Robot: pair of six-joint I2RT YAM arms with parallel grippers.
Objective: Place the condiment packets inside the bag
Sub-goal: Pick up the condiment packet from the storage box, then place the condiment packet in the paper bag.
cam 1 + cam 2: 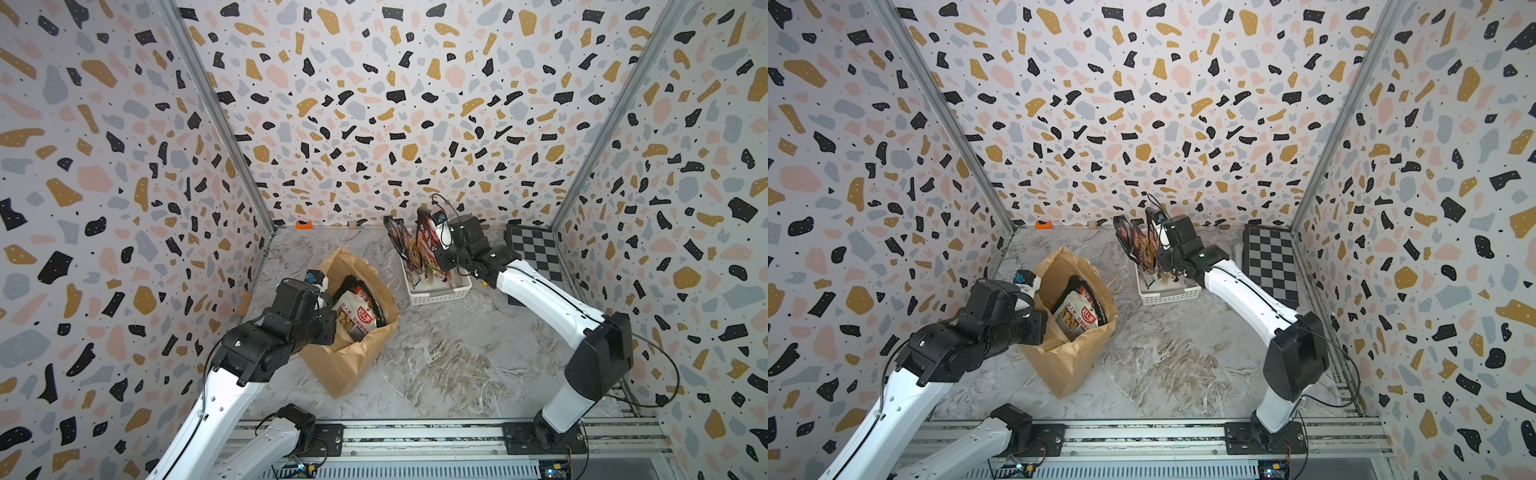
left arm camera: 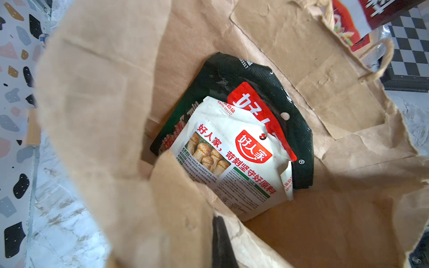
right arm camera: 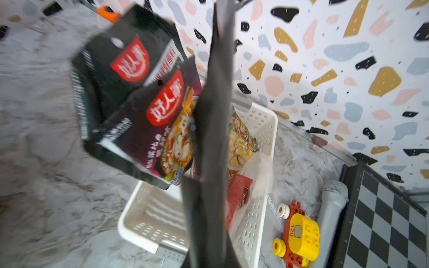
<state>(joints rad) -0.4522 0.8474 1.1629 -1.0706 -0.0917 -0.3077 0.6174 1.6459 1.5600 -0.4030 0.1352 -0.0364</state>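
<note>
Just left of centre on the marbled table (image 1: 436, 365), the crinkled brown paper bag (image 1: 353, 357) stands open, with a cream packet (image 1: 355, 318) lying over a black-green packet (image 1: 355, 284) inside it. The left gripper (image 1: 323, 291) is closed on the bag's left rim. Looking down the bag, the left wrist view gives what the top views are too distant to show: red Chinese lettering and a mushroom photo on the cream packet (image 2: 232, 167). The right gripper (image 1: 437, 227) is clamped on a red-and-white packet (image 1: 426, 243), upright at the white basket (image 1: 440, 296); whether its lower edge touches the basket cannot be told. The right wrist view shows that packet edge-on, other packets (image 3: 157, 125) leaning in the basket, and a yellow-red toy (image 3: 299, 236) and grey microphone (image 3: 332, 208) beside it.
</note>
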